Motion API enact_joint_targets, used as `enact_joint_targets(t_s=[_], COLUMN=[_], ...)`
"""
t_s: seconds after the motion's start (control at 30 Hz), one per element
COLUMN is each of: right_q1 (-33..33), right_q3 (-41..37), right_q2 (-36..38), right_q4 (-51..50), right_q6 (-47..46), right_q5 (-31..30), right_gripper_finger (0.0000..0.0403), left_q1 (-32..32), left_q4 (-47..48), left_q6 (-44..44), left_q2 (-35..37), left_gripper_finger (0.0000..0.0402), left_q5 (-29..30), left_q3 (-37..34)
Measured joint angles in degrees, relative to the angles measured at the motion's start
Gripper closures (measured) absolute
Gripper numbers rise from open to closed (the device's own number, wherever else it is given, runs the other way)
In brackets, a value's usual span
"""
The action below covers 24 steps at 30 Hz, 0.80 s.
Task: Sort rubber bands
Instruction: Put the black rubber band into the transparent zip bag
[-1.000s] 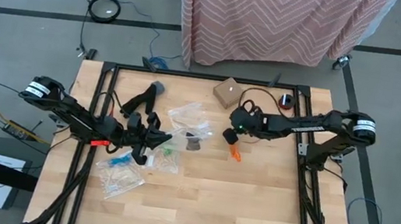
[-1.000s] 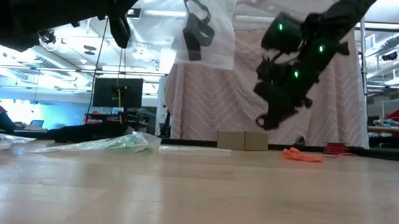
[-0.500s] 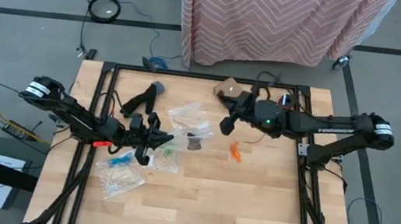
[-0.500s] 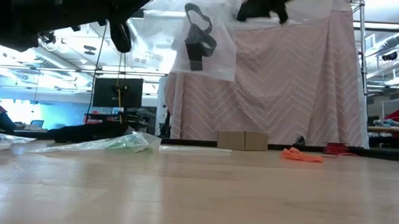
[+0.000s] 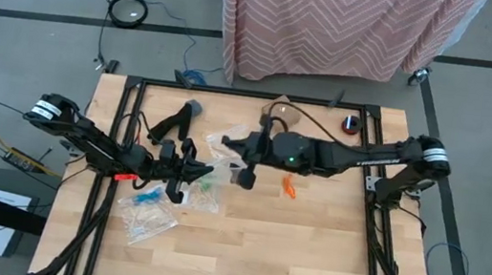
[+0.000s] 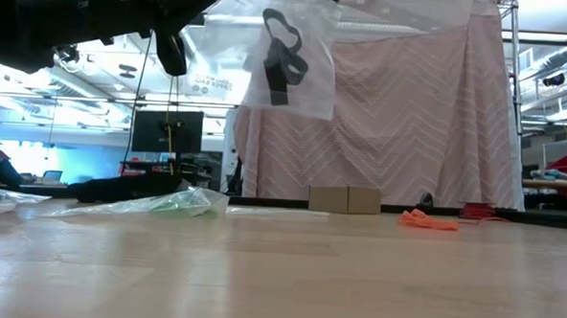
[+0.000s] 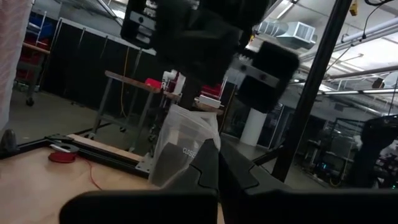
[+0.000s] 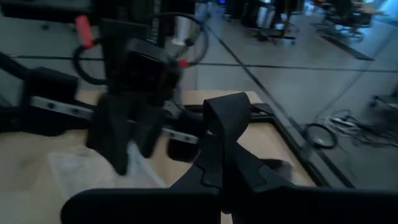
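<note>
At frame centre-left, the left pincer (image 5: 191, 172) is clamped on a clear zip bag (image 6: 286, 52) of black rubber bands (image 6: 284, 55), hung up for filling. The right pincer (image 5: 245, 177), closed on a black rubber band, reaches beside it; orange rubber bands (image 5: 288, 188) lie on the table (image 5: 307, 252), right of centre.

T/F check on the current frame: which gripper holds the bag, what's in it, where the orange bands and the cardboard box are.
1. The left gripper holds a clear bag off the table. True.
2. That bag holds orange bands. False: black bands show inside it.
3. The orange bands lie loose on the table. True.
4. The right gripper is open. False: it is shut.
5. The small cardboard box lies tipped near the front edge. False: it stands at the far edge.
</note>
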State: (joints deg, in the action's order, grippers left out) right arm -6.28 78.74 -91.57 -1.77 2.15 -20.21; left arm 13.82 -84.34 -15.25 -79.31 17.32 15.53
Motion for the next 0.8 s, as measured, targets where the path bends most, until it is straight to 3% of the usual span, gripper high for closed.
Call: enact_joint_targets(t_s=[0.27,0.63,0.8], right_q1=[-1.3,-3.7,-3.8], right_q3=[2.2,2.2,2.2], right_q2=[-1.2,-1.2,-1.1], right_q4=[-8.8,-13.4,-17.1], right_q6=[-3.0,-4.6,-7.7], right_q5=[1.4,1.0,3.6], right_gripper_finger=[0.0403,0.0403,0.0403], left_q1=[0.0,0.0,0.0], left_q4=[0.1,0.1,0.1], left_q6=[0.0,0.3,0.3], left_q2=[0.0,0.0,0.0], left_gripper_finger=[0.0400,0.0400,0.0400], left_q5=[0.0,0.0,0.0], left_q3=[0.0,0.0,0.0])
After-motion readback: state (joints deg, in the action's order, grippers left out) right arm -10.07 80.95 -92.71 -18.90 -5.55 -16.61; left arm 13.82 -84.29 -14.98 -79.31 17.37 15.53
